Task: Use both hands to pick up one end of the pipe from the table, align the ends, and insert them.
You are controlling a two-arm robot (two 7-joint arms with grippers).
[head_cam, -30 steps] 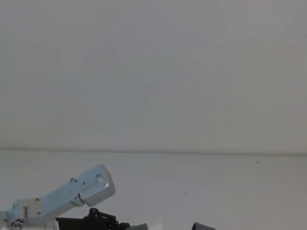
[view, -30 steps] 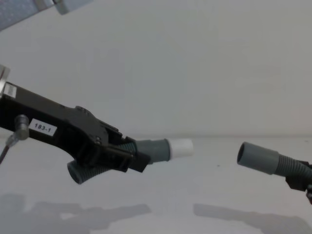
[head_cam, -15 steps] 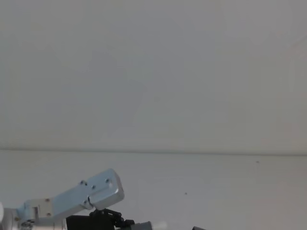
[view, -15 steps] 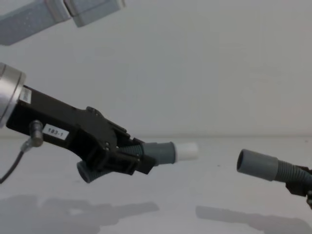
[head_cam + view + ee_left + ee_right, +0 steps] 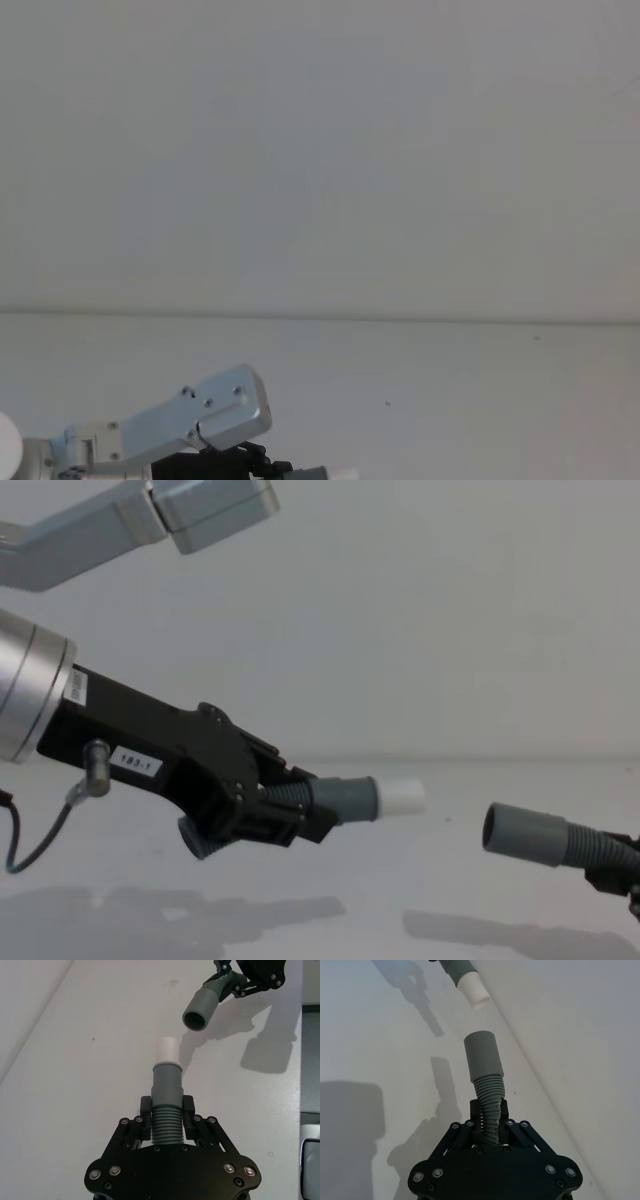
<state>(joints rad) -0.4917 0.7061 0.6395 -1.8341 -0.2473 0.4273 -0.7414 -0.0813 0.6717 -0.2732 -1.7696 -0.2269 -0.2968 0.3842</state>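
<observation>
Chest view: both pipe pieces are held clear above the table (image 5: 470,940), their ends facing but apart. The left gripper (image 5: 285,815) is clamped on the ribbed middle of its piece (image 5: 345,800), so the cuff and white tip (image 5: 402,796) project straight ahead of the fingers. The right gripper (image 5: 490,1122) is likewise closed on the ribbed section of the other piece (image 5: 487,1092), with the grey socket (image 5: 520,834) well forward of its fingers.

Findings, as judgement:
- Misalignment. The socket sits lower than the white tip and off to one side of it, as seen from the left wrist (image 5: 199,1009). Closing the gap without correction would drive the tip against the socket rim.
- Flexing. Both holds are on the flexible ribs, behind the cuffs. Any end load could bend a piece and tilt its cuff off axis, jamming the insertion.
- Slip. The ribs may slide through the fingers under push, leaving the joint part-seated.
</observation>
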